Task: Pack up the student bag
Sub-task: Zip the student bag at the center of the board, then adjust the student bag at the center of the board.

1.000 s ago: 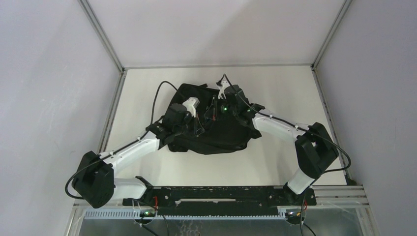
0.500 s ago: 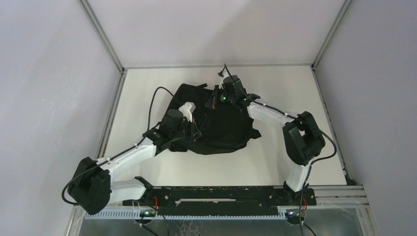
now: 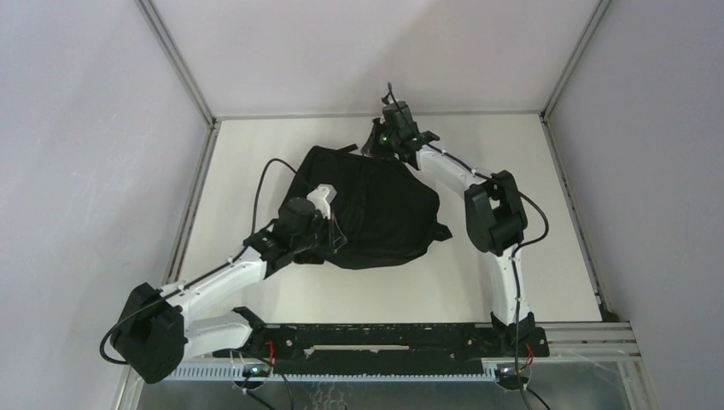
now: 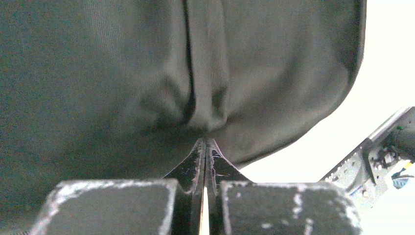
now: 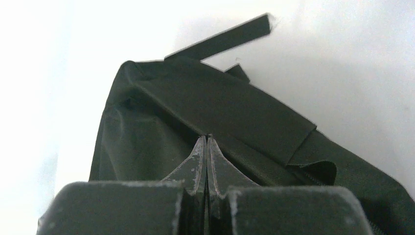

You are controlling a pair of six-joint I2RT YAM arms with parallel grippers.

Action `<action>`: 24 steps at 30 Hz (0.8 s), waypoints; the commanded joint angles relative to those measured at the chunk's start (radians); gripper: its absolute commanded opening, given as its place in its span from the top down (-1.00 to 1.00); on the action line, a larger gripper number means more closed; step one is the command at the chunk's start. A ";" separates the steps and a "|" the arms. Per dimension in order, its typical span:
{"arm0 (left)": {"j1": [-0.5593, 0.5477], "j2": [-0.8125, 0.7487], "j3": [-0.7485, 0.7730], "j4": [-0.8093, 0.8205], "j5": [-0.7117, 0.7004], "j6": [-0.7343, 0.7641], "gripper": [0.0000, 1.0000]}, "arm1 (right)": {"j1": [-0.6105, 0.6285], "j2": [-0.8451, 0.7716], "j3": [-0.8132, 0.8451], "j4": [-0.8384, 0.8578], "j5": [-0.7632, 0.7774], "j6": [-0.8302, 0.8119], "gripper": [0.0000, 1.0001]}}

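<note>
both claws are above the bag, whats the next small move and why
Probably draw the right claw slightly away from the left claw: both are shut but empty above the student bag, whose fabric still looks bunched, and no opening shows.

Legible text: none in any of the three views. The student bag (image 3: 376,205) shows plain black fabric in the top view and in both wrist views, with no readable label, brand or number. Nothing can be read on the arm housings or on the rail along the near edge of the table at this resolution.
</note>
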State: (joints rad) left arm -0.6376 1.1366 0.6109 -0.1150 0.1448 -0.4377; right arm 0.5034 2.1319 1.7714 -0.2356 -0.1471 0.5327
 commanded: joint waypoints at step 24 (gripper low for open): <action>-0.169 0.004 0.250 -0.199 -0.182 0.083 -0.03 | -0.209 -0.660 -0.716 0.042 0.218 -0.002 -0.99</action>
State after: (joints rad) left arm -0.7368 1.0775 0.7982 -0.3023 -0.0051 -0.3832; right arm 0.3565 1.4750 1.2175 -0.1780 0.0433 0.5152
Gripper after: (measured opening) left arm 0.514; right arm 0.993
